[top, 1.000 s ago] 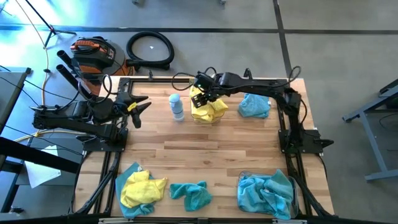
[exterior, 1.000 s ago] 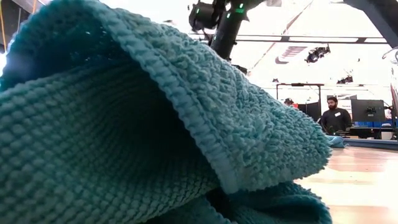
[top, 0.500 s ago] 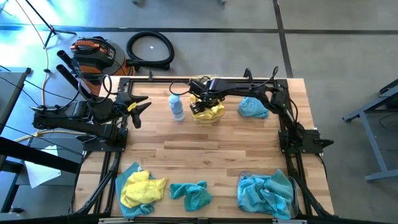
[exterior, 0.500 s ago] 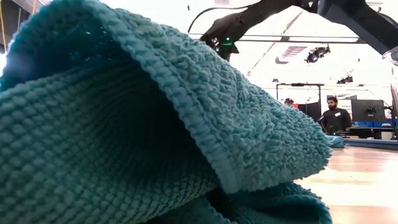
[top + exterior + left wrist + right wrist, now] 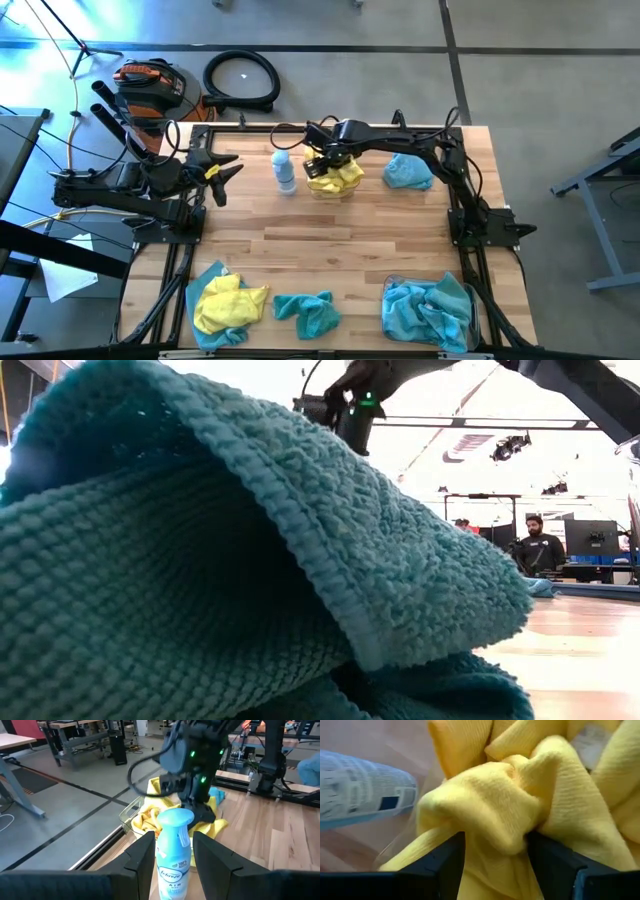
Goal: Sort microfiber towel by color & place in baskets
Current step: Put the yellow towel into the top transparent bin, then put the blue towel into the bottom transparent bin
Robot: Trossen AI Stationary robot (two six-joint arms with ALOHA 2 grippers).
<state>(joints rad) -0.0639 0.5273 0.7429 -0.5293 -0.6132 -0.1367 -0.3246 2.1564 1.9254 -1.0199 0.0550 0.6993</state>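
Observation:
My right gripper [image 5: 326,168] is down over a clear basket [image 5: 129,810] at the table's far middle, which holds a heap of yellow towels [image 5: 337,180], and it is part open over a yellow towel [image 5: 495,805]. My left gripper [image 5: 226,168] waits open at the table's left side, short of the white-and-blue bottle [image 5: 173,845]. A second basket [image 5: 470,300] at the near right holds teal towels [image 5: 428,308]. Loose towels lie on the table: a teal one [image 5: 407,171] at the far right, a teal one [image 5: 306,312] at the near middle, and a yellow one on a teal one [image 5: 228,300] at the near left. My right gripper has a thick fold of the yellow towel [image 5: 496,832] between its two parted fingers [image 5: 445,865]. It comes from above, pointing down. The fold bulges out past the fingertips, and the towel rests on the yellow heap in the basket.
The bottle [image 5: 285,172] stands just left of the yellow basket. The teal towel [image 5: 250,560] at the near edge blocks most of the low view. Bare wood lies across the table's middle. A person [image 5: 540,545] stands far off in the room.
My right gripper has come down, part open and empty, onto the heap in the far basket. It has also shifted a little toward the table's near edge.

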